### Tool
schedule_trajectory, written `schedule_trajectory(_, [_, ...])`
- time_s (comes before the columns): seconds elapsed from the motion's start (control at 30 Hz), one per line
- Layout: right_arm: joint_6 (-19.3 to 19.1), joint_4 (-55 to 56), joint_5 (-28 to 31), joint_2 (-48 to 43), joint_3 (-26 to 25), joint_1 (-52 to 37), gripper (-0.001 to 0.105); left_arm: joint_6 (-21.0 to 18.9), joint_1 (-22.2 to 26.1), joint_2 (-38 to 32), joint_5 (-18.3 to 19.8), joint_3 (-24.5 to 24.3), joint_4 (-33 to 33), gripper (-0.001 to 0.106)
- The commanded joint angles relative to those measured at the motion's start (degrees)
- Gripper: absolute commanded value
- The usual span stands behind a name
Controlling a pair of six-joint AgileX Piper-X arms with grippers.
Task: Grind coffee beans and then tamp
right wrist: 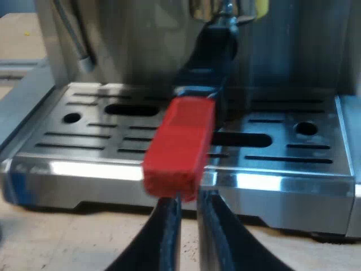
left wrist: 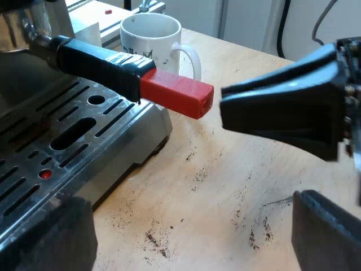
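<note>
The metal holder point(left wrist: 22, 31) is locked into the espresso machine's front. Its dark handle point(left wrist: 101, 65) sticks out over the drip tray point(left wrist: 67, 141) and ends in a red block point(left wrist: 177, 93). My right gripper point(left wrist: 225, 104) points at that red end point(right wrist: 180, 147) from just beyond it, apart from it. Its fingers point(right wrist: 166, 237) stand a narrow gap apart with nothing between them. My left gripper point(left wrist: 192, 237) hangs open over the wooden table beside the machine, its wide-spread fingers point(left wrist: 45, 237) holding nothing. A white mug point(left wrist: 149, 34) stands behind the handle.
Coffee grounds point(left wrist: 197, 172) are scattered on the wooden table near the machine's corner. The slotted metal drip tray point(right wrist: 101, 135) runs below the handle. A steam wand point(right wrist: 73, 39) hangs at the machine's front, beside the holder.
</note>
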Motion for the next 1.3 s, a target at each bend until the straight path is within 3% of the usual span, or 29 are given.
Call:
schedule_trajectory(0.03, [-0.86, -1.24, -1.82, 0.02, -0.11, -2.01, 0.01, -0.65, -0.32, -0.09, -0.44, -0.2, -0.72, 0.073])
schedule_trajectory(0.3, [-5.08, -4.96, -2.82, 0.02, -0.11, -6.41, 0.01, -0.65, -0.32, -0.09, -0.44, -0.2, -0.72, 0.073])
schedule_trajectory(0.4, [-5.47, -6.75, 3.24, 0.02, -0.11, -6.83, 0.01, -0.65, -0.32, -0.09, -0.44, -0.2, -0.72, 0.073])
schedule_trajectory(0.63, [-5.58, -6.96, 4.74, 0.02, -0.11, -6.35, 0.01, -0.65, -0.32, -0.09, -0.44, -0.2, -0.72, 0.073])
schedule_trajectory(0.83, [-10.14, -6.08, 4.7, -2.19, -0.11, -1.51, 0.011, -0.65, -0.32, -0.09, -0.44, -0.2, -0.72, 0.073])
schedule_trajectory(0.93, [-10.8, -6.1, 4.89, -3.97, -0.11, 1.01, 0.02, -0.65, -0.32, -0.09, -0.44, -0.2, -0.72, 0.073])
schedule_trajectory(1.1, [-11.33, -6.1, 4.17, -7.49, -0.54, 2.73, 0.058, -0.65, -0.32, -0.09, -0.44, -0.2, -0.72, 0.073])
schedule_trajectory(1.3, [-11.39, -2.72, 1.93, -10.07, -4.72, 2.55, 0.065, -0.65, -0.32, -0.09, 0.78, -1.84, 1.79, 0.073])
